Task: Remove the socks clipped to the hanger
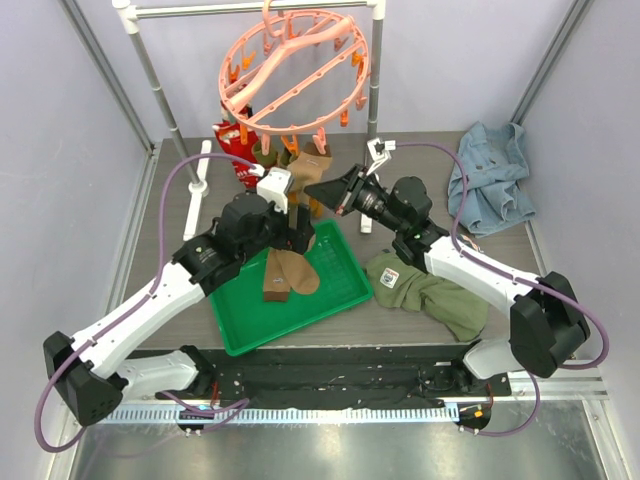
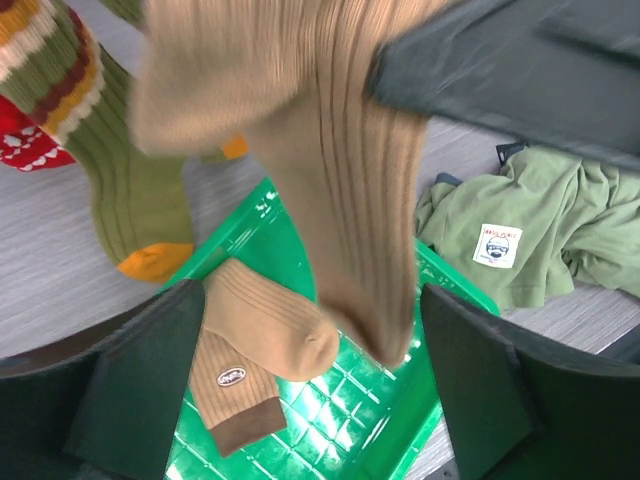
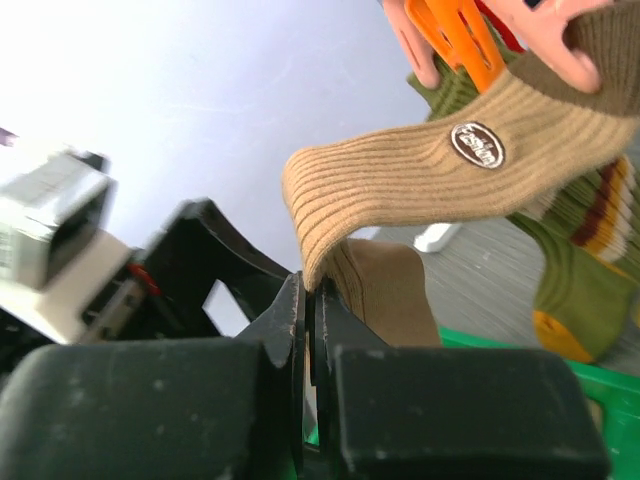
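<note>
The pink hanger [image 1: 262, 76] hangs above and behind the green tray [image 1: 338, 268], which lies on the surface [image 1: 425, 168]. A tan sock [image 3: 420, 175], clipped to the hanger by its cuff, dangles over the tray. A second tan sock [image 2: 255, 350] lies inside the tray. Above the tray, the right pincer [image 3: 310, 300] is pressed together on the hanging sock's edge, and the left pincer [image 2: 315, 360] is spread around its lower end.

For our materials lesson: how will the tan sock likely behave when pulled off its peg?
Probably floppy: the tan sock bends sharply between peg and right gripper. Likely light, since one small peg holds it. Ribbed knit should grip, not slip.
</note>
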Controlling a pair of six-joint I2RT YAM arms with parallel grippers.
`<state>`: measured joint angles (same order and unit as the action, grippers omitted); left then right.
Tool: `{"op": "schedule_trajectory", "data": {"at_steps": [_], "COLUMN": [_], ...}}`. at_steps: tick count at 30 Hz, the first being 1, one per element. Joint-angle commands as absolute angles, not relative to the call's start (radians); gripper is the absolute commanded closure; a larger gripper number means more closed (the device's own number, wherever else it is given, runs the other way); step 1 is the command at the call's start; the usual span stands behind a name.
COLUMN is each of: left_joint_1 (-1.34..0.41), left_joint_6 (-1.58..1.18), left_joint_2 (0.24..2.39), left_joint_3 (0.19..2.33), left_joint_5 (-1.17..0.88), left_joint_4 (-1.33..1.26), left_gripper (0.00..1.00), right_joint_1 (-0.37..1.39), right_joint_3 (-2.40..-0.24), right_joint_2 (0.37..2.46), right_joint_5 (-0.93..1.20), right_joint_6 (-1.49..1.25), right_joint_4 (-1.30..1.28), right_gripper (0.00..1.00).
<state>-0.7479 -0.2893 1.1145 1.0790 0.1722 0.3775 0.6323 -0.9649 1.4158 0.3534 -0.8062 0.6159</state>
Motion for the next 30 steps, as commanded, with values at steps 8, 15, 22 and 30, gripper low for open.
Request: {"op": "schedule_trajectory", "data": {"at_steps": [8, 15, 22, 30], "left_joint_1": [-0.747, -0.747, -0.749, -0.749], "left_joint_6": [-0.293, -0.290, -0.270, -0.295], "left_joint_2": [1.152, 1.125, 1.037, 0.917], "left_joint_3": [1.147, 1.154, 1.154, 1.082], "left_joint_5": [0.103, 0.071, 0.086, 0.021], "left_joint_4": [0.368, 0.387, 0.432, 0.440], "left_gripper": [0.85, 1.00, 1.00, 1.00], "right_joint_1": [0.647, 0.646, 0.646, 0.643], "right_joint_3": [-0.960, -1.003, -1.120, -1.233], "right_joint_2": [1.351, 1.299, 1.239, 1.316], "right_joint_5": [0.338, 0.240, 0.089, 0.078], "right_joint_6": [-0.927, -0.749, -0.496, -0.296], "right_joint_4": [0.759, 0.469, 0.212, 0.213], "right_gripper": [0.99, 0.73, 0.43, 0.33]}}
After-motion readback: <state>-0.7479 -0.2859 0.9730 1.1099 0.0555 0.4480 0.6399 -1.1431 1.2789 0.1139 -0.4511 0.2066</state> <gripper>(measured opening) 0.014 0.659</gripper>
